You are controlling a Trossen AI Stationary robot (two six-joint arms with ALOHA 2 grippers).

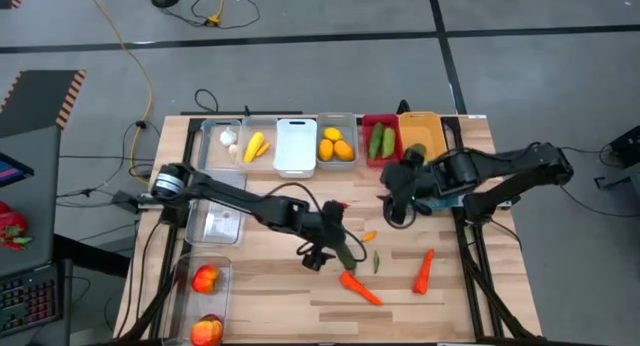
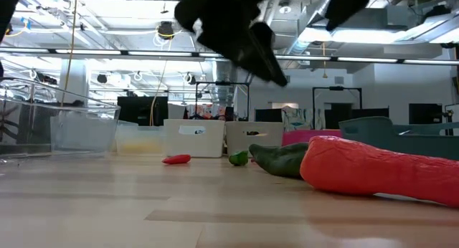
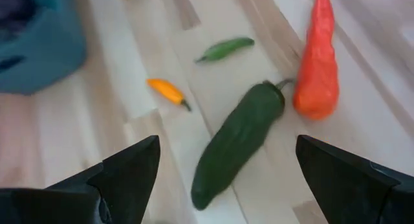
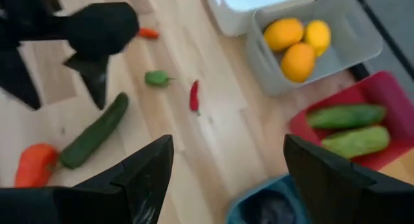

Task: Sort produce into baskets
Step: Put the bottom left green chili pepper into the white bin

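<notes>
A: From where does the high view look?

B: From above, straight down on the whole bench (image 1: 250, 286). The low view sits at the bench surface and faces level into the room; a carrot (image 2: 373, 169) lies very near its lens.

A: And the wrist cameras?

B: Each one looks forward and down past its own claw. The left one is close over the dark cucumber (image 3: 236, 143). The right one is higher and sees the same cucumber, so both share the middle of the bench.
</notes>
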